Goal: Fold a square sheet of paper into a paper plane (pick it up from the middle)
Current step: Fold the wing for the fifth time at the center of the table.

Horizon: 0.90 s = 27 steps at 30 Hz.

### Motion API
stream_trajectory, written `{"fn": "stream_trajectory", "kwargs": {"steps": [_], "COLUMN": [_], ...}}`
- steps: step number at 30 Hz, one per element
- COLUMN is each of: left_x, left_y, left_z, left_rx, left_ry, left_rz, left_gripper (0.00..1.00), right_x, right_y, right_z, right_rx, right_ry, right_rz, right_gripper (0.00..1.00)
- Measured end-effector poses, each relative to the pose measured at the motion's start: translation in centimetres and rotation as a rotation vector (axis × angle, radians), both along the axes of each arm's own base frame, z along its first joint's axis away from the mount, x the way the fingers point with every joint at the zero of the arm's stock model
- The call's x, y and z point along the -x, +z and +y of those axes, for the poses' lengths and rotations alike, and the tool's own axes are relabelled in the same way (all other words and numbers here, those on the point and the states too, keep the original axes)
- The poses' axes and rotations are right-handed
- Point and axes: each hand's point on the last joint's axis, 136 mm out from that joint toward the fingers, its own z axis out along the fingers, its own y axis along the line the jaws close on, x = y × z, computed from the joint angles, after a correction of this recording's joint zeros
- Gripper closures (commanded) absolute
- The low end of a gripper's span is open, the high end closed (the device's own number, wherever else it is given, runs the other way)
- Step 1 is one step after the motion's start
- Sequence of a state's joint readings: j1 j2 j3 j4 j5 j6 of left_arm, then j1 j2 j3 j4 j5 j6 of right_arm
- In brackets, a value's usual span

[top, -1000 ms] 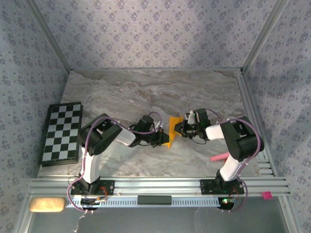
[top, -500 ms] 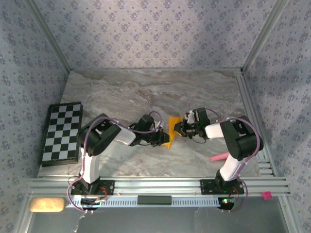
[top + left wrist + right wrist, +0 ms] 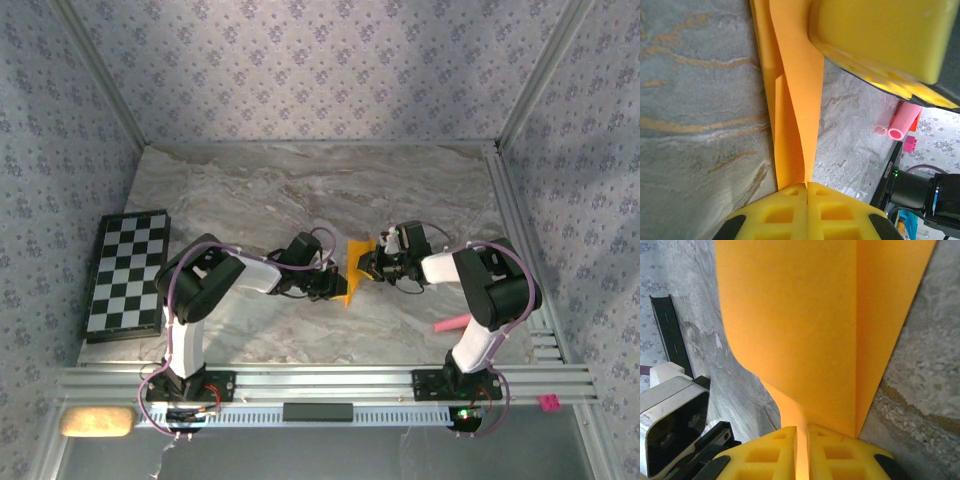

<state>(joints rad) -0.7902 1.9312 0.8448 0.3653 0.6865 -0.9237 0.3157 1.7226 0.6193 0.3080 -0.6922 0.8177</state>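
Marbled grey desk [image 3: 300,190], patterned walls on three sides. Black-and-white chequered board [image 3: 126,272] lies flat at the desk's left edge, right beside the left arm.

Both arms reach inward and meet near the desk's middle. Left gripper [image 3: 330,283]: fingers clamped together on the lower edge of the orange-yellow paper sheet [image 3: 352,268]. In the left wrist view its yellow pads [image 3: 806,192] meet with the paper [image 3: 795,100] running out from between them, layered folds and a crease visible.

Right gripper [image 3: 368,265]: closed on the sheet's opposite side. The right wrist view shows the pads [image 3: 801,437] pinching a thin strip of paper [image 3: 805,315], one sharp fold line running lengthwise.

The sheet stands on edge between the two grippers; contact with the desk cannot be told.

Pink stick [image 3: 450,322] lies on the desk beside the right arm's base.
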Motion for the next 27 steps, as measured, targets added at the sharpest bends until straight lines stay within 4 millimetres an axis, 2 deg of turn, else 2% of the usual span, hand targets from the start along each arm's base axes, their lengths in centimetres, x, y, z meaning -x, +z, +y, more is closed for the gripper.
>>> {"fn": "stream_trajectory", "kwargs": {"steps": [7,11,21,27], "left_x": [0.22,0.46,0.55,0.54], "left_y": [0.30,0.43,-0.08,-0.17], "left_z": [0.11,0.17,0.41,0.46], "left_rx": [-0.010,-0.020,-0.068,-0.073], "left_ry": [-0.017,-0.032,-0.049,-0.048], "left_rz": [-0.015,-0.026,-0.050,-0.052], "left_gripper": [0.81,0.79,0.90,0.89], "right_x": [0.00,-0.01,0.01,0.03], "right_y": [-0.06,-0.10,-0.11,-0.13], "right_z": [-0.03,-0.03,0.02,0.03], "right_rx": [0.005,0.008,0.010,0.013], "right_ry": [-0.002,0.000,0.001,0.001], "right_rz": [0.004,0.006,0.009,0.013], "right_gripper": [0.86,0.86,0.86,0.86]}}
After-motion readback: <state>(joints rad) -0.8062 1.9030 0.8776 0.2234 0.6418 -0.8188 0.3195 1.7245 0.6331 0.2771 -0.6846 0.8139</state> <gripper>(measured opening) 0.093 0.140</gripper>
